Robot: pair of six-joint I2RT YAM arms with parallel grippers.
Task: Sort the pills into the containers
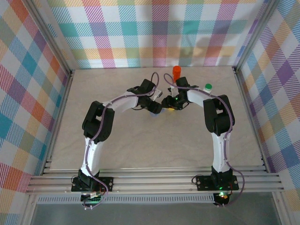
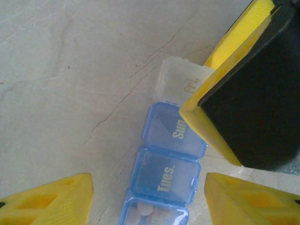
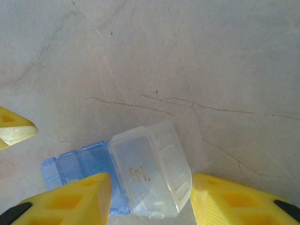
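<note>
right fingers (image 3: 70,201) astride box (image 3: 150,178), bottle (image 1: 176,71) beyond

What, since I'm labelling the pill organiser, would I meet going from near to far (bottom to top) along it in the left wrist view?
Blue compartment holding pills → blue compartment marked Tues. → blue compartment marked Sun → clear compartment marked Fri..

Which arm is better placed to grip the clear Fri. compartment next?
Right. The right claw flanks the clear Fri. compartment, one finger each side; the left claw hangs over the blue Tues. compartment.
</note>
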